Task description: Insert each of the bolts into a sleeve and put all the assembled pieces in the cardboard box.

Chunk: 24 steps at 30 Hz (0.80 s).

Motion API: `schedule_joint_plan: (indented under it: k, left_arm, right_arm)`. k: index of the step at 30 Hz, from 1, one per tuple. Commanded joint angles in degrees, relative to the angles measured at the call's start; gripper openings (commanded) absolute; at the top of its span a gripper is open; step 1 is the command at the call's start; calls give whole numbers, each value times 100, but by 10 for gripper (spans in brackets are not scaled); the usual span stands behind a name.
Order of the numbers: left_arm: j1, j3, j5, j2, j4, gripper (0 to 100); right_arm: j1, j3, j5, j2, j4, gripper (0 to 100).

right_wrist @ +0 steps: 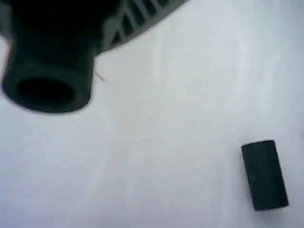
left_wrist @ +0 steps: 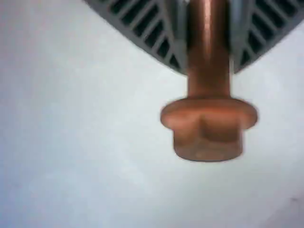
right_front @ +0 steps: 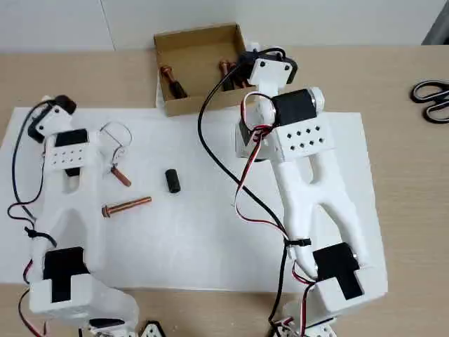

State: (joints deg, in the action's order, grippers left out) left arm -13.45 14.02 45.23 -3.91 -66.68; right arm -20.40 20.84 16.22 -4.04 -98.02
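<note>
High view: the cardboard box [right_front: 196,31] sits at the 12 o'clock edge of the white sheet [right_front: 210,253], with assembled pieces [right_front: 172,78] inside. A loose sleeve [right_front: 172,180] lies mid-sheet, with a long bolt [right_front: 126,206] at its 8 o'clock and the left gripper's bolt [right_front: 121,175] at its 9 o'clock, beside the left arm. Left wrist view: the left gripper [left_wrist: 209,57] is clamped on the shank of a bolt [left_wrist: 209,126], whose head sticks out beyond the jaws over the sheet. Right wrist view: the right gripper [right_wrist: 90,33] grips a sleeve [right_wrist: 47,85] with its bore facing outward; the loose sleeve lies well apart from it on the sheet.

Tabletop [right_front: 403,175]: pale wood, evenly lit. White sheet [right_front: 196,246] covered its middle. White wall [right_front: 63,21] rose behind the far edge. Black-handled scissors [right_front: 431,100] lay near the right edge.
</note>
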Motion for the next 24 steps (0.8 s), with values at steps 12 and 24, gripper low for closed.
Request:
schedule_joint_plan:
  k: [12,24]
  left_arm:
    - [985,-1200,-651,2277,-1099,6]
    - [1073,-1191,-1187,3402,-1125,6]
  right_arm:
    - [-57,44,53,497,31,4]
    - [-673,-738,141,1956,92,4]
